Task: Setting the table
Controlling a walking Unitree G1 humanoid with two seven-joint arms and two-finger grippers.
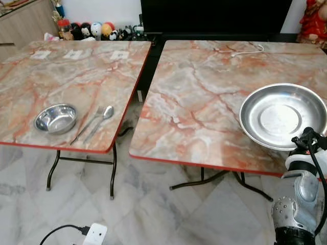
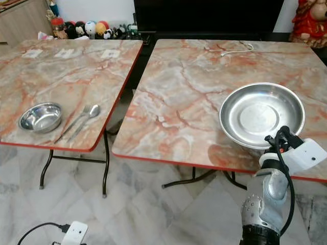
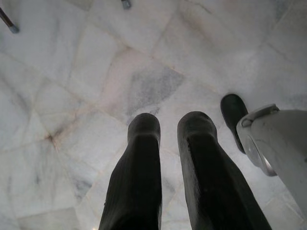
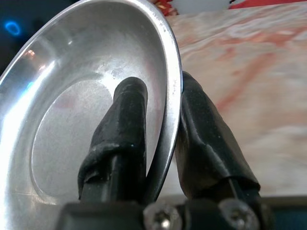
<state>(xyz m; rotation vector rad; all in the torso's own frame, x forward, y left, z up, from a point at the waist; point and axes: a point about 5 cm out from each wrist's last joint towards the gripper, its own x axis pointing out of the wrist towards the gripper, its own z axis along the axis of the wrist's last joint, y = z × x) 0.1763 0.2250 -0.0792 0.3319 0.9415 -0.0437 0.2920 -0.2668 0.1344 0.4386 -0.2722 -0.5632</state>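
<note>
Two marble-patterned tables stand side by side, and the action is on the right table (image 1: 204,102), the big one across the centre and right of the head view. The right gripper (image 4: 163,124) has the steel plate (image 2: 261,115) by its rim: in the wrist view one black finger lies inside the dish and the other presses the outside of the rim, so the jaws are clamped on the plate's edge. In the head view the plate sits at the right of the frame, near the table's front edge, tilted a little with its near rim at the gripper. The silver right arm (image 2: 268,199) rises from the lower right corner to meet it.

Over on the left table (image 1: 61,71), lower left of the frame, a small steel bowl (image 1: 56,118) rests near the front edge. Just to its right lie a fork (image 1: 88,124) and a spoon (image 1: 100,121), side by side and slanting toward the table's front.

The left gripper (image 3: 169,158) hangs low over the pale tiled floor (image 3: 86,76), its two black fingers a narrow gap apart with nothing between them.

A white cable (image 1: 248,50) lies at the far edge of the right table, and a white part of the left gripper shows at the bottom left of the frame.
</note>
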